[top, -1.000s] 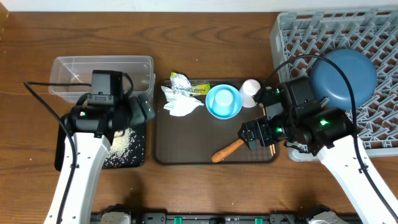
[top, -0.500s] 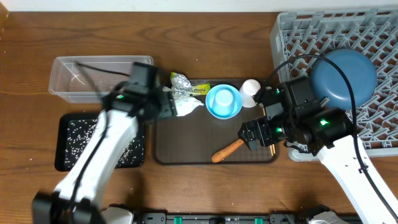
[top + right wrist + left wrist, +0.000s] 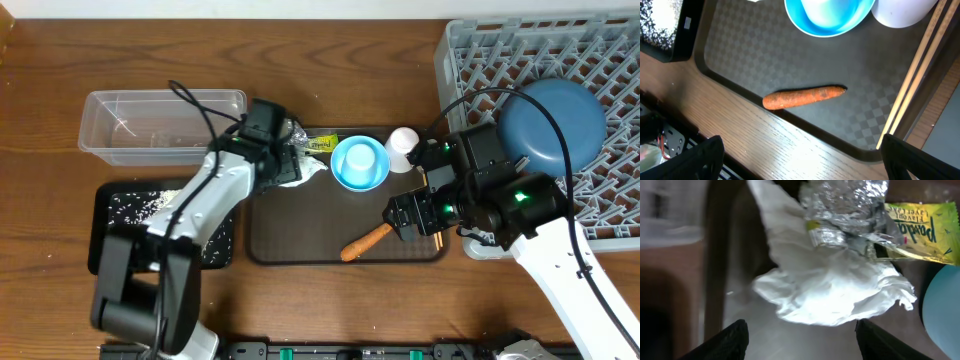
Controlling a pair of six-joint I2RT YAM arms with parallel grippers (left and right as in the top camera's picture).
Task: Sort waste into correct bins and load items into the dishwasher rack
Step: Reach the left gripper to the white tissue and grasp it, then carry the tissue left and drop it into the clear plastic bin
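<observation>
A crumpled white tissue lies at the back left of the brown serving tray, touching the green-yellow foil wrapper. My left gripper is open just short of the tissue, with nothing between its fingers. The orange carrot lies near the tray's front edge. My right gripper hangs open above the carrot. The light-blue bowl and white cup stand at the back of the tray. Chopsticks run along its right rim.
The clear tub stands at the back left, and in front of it the black tray holds rice grains. At the right, the grey rack holds the dark-blue bowl.
My left arm swung right from above the black tray to the tissue on the brown tray, and its jaws narrowed somewhat. The right arm has not moved.
</observation>
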